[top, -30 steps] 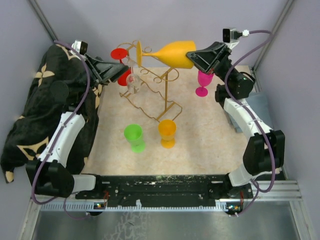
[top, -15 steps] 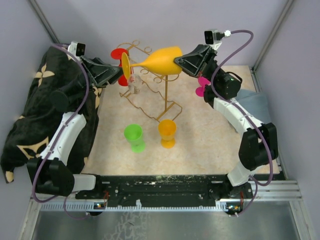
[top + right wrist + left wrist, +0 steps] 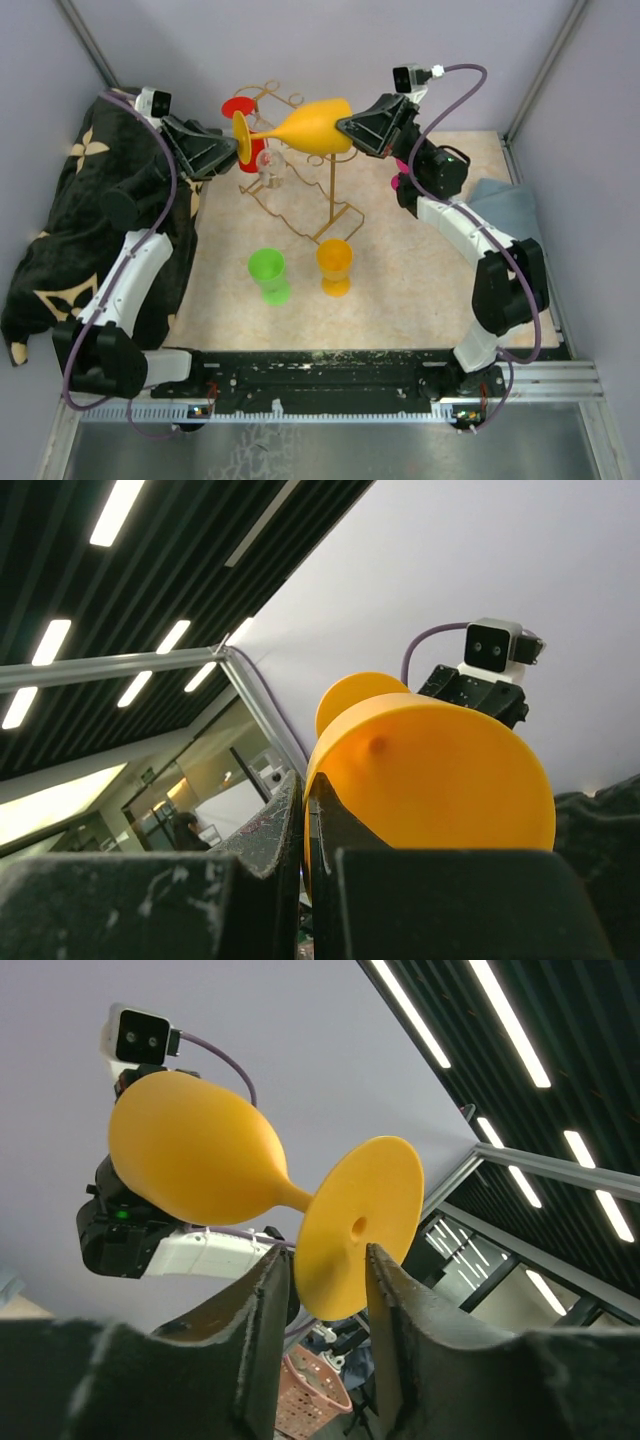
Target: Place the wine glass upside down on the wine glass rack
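A yellow-orange wine glass [image 3: 305,127] lies on its side in the air above the gold wire rack [image 3: 300,195]. My right gripper [image 3: 352,130] is shut on the rim of its bowl [image 3: 440,780]; the fingers [image 3: 275,825] pinch the bowl wall. The glass's foot [image 3: 241,138] points left. My left gripper [image 3: 230,152] is open, and the foot [image 3: 360,1215] sits between its fingers [image 3: 265,1300] with a gap on each side. The bowl [image 3: 195,1150] shows beyond.
A red glass [image 3: 240,107] and a clear glass [image 3: 268,166] hang on the rack. A green glass [image 3: 268,275] and an orange glass [image 3: 334,265] stand in front of it. A pink glass [image 3: 398,180] stands behind my right arm. A black patterned cloth [image 3: 70,210] lies at the left.
My right arm has carried the yellow glass to the left. Its foot has moved from above the rack to between my left gripper's open fingers.
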